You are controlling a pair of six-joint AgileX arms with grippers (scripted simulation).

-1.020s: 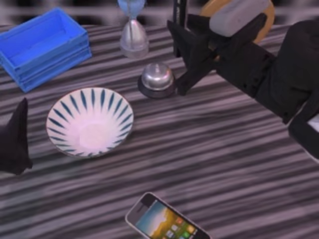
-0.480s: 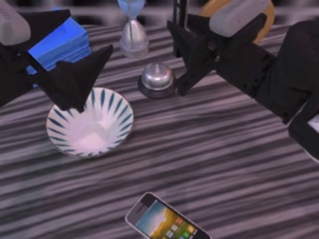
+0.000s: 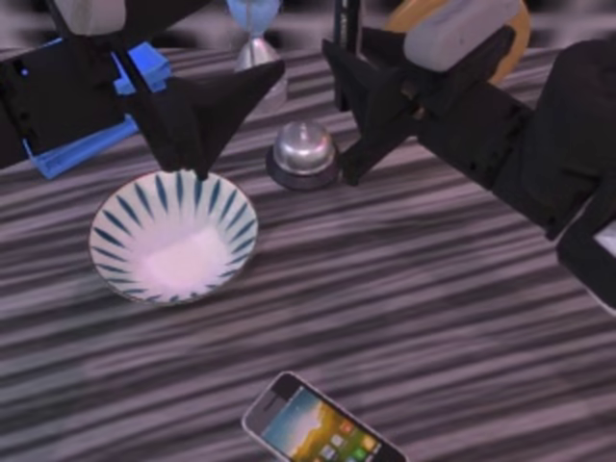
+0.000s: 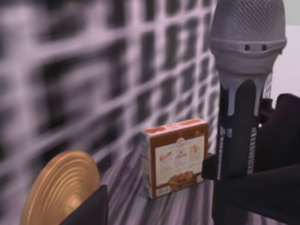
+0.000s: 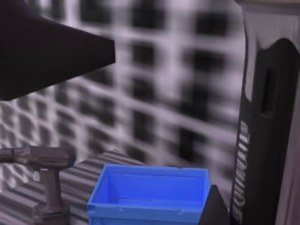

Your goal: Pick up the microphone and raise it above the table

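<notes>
Your right gripper point(image 3: 348, 115) is open and empty beside the microphone point(image 4: 243, 89), whose black stick handle stands upright with the grey mesh head on top, on the striped table point(image 3: 433, 318) behind the domed silver bell point(image 3: 304, 152). Your left gripper point(image 3: 217, 130), jaws spread and empty, hangs over the ribbed blue-and-white bowl point(image 3: 173, 236).

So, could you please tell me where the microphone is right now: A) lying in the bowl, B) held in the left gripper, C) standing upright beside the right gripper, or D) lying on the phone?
C: the microphone stands upright with the right gripper jaws open beside its black handle, and the left gripper is open and holds nothing.
</notes>
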